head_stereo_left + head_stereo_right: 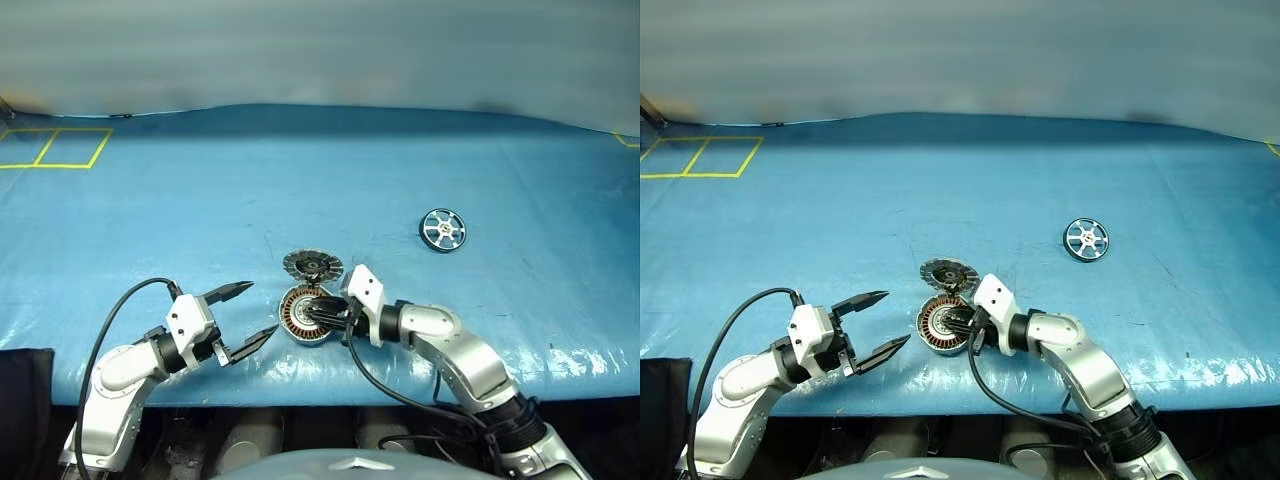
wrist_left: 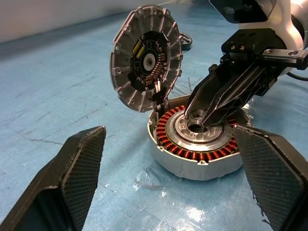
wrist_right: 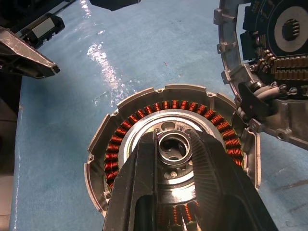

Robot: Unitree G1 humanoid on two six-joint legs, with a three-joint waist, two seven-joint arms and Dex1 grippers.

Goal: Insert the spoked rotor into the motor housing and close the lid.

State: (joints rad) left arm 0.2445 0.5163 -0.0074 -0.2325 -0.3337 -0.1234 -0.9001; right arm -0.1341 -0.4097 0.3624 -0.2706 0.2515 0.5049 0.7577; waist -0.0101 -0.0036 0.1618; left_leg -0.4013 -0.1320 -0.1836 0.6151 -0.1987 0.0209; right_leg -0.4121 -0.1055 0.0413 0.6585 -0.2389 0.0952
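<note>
1. Left eye view is showing the motor housing (image 1: 303, 315) sitting near the front edge of the desk (image 1: 300, 190), about midway along it, its ring of copper windings facing up.
2. The lid (image 1: 313, 265) is standing open, hinged at the housing's far rim, its slotted face with the dark centre turned toward the robot.
3. The right pincer (image 2: 210, 113) is reaching in from the right over the housing, its fingers drawn narrow with the tips resting at the pale hub in the middle; it is gripping the small metal ring there.
4. The left pincer (image 1: 247, 313) is hovering just left of the housing, fingers spread wide and holding nothing.
5. The spoked rotor (image 1: 443, 229) is lying flat well apart, farther back toward the desk's right side.
</note>
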